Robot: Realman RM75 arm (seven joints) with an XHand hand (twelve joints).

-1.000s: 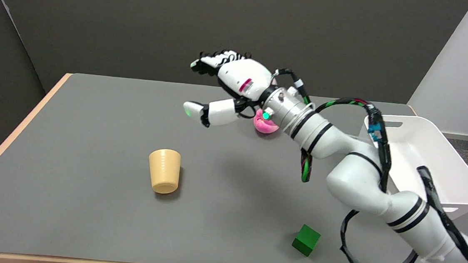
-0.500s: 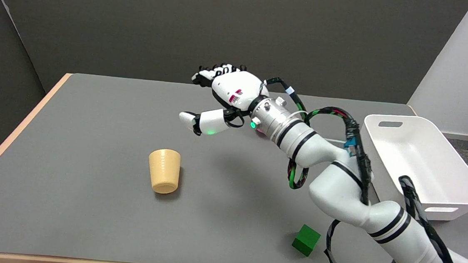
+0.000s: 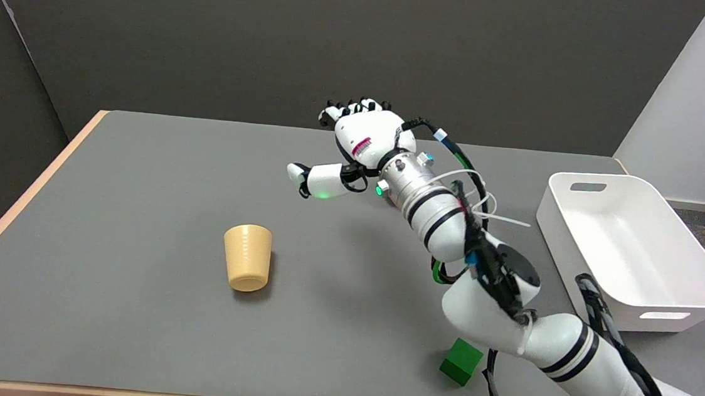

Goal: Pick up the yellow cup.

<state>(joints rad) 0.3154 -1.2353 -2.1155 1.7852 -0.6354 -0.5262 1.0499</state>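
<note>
The right arm [image 3: 507, 311] reaches in from the lower right, bent at the elbow, its forearm angled up and away toward the wrist. The right hand [image 3: 356, 145] hangs in the air — fingers apart, thumb [image 3: 319, 179] stretched out to the side, holding nothing.

Single head view from above the near edge, angled down across the table [image 3: 141, 162].

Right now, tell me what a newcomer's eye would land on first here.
The right hand stands out first, raised above the middle of the grey table with fingers spread and nothing in it. Left of it and nearer the camera, the yellow cup sits alone, untouched. A white bin fills the right edge.
</note>
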